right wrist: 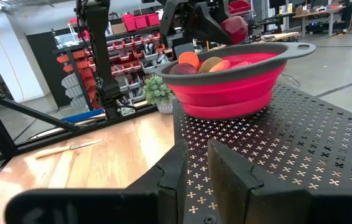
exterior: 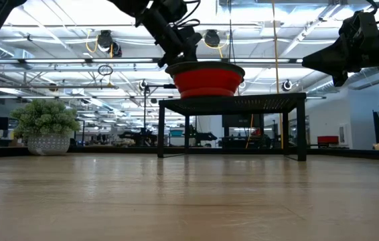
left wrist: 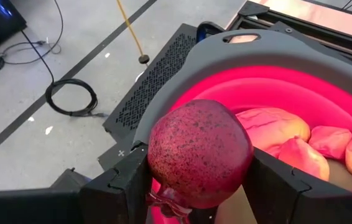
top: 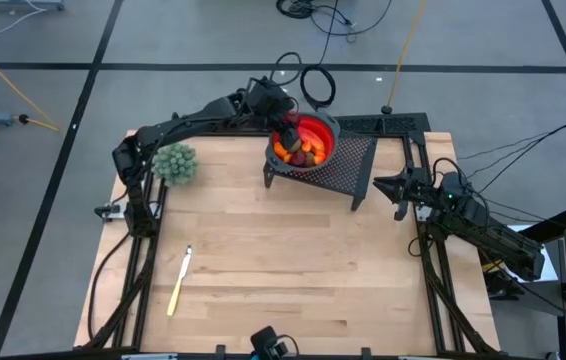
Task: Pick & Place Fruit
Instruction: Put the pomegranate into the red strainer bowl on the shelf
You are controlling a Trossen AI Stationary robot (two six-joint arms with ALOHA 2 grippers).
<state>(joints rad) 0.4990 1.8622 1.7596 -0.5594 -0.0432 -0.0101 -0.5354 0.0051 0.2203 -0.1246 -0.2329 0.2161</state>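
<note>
- Left pincer [left wrist: 194, 186]: pinching a dark red ball [left wrist: 199, 151] between its two fingers, poised over the rim of the red bowl [left wrist: 300, 78]; in the high view the same pincer [top: 290, 133] sits over the bowl's far-left edge.
- Step in hand, as a judgement: the placing phase. The ball is carried and hangs above the bowl, not yet released.
- Next move, as a judgement: the pincer should be brought a little further inward over the bowl's interior, lowered, and then spread so the ball drops among the fruit already below it rather than on the grey rim.
- Dark red ball: round, deep crimson with fine dark speckling, and a small ragged crown at its lower end, pomegranate-like. It fills the gap between the fingers.
- Other fruit [left wrist: 300, 149]: orange-yellow and pinkish pieces lie in the bowl, beneath and beyond the held ball; the right wrist view shows orange and brownish pieces heaped above the rim [right wrist: 201, 63].
- Red bowl: stands on a black perforated stand [top: 355, 160] at the far side of the worktop [top: 283, 270].
- Right pincer [right wrist: 191, 163]: pressed nearly together, holding nothing, waiting beside the stand, well apart from the bowl.
</note>
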